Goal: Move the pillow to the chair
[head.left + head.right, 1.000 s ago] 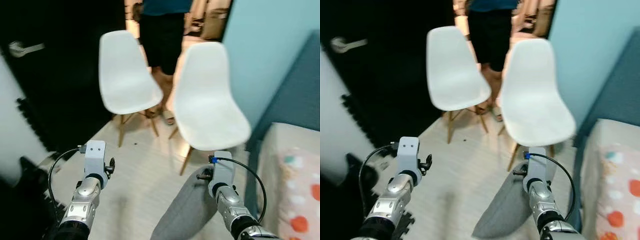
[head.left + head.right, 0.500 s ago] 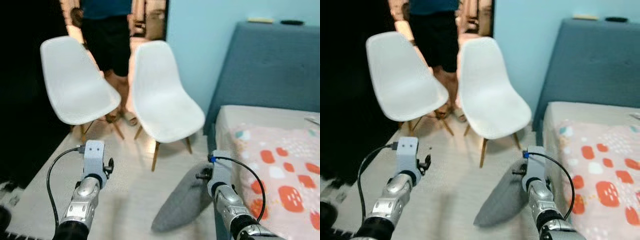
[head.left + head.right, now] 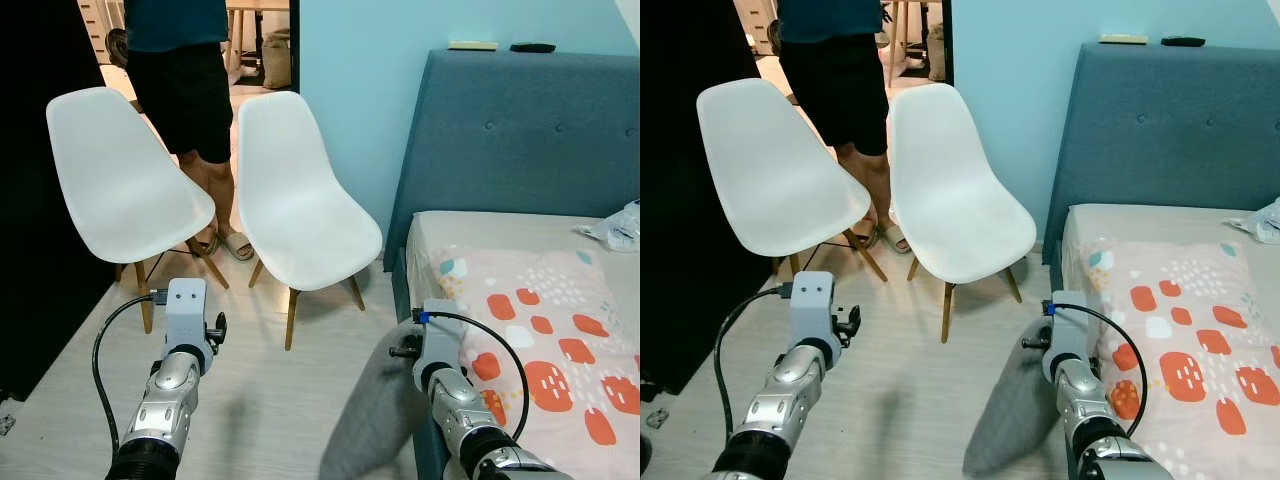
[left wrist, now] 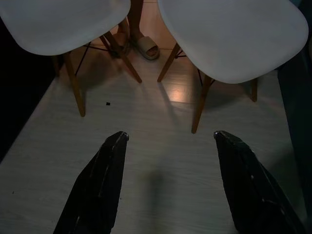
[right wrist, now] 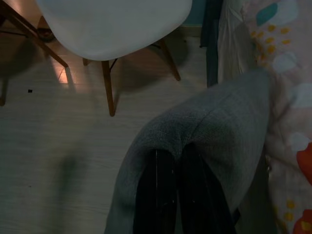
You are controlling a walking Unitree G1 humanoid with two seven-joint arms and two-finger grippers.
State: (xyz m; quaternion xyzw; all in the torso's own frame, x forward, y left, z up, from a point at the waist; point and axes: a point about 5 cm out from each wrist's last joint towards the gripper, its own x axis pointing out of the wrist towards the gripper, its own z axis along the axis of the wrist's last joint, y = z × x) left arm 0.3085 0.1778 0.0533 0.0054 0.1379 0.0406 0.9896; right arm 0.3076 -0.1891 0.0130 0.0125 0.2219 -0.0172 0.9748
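Right gripper point(image 5: 171, 161), fingers pinched on the grey pillow point(image 3: 370, 420) beside the bed point(image 3: 530, 320); left gripper point(image 4: 168, 141), fingers spread, faces two white chairs point(image 3: 300, 210).

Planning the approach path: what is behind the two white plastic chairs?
A person in dark shorts and sandals stands behind the white chairs, before an open doorway; the chair backs hide part of the legs.

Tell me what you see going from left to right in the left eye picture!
Left chair → person → right chair → blue headboard → white bag on the bed.
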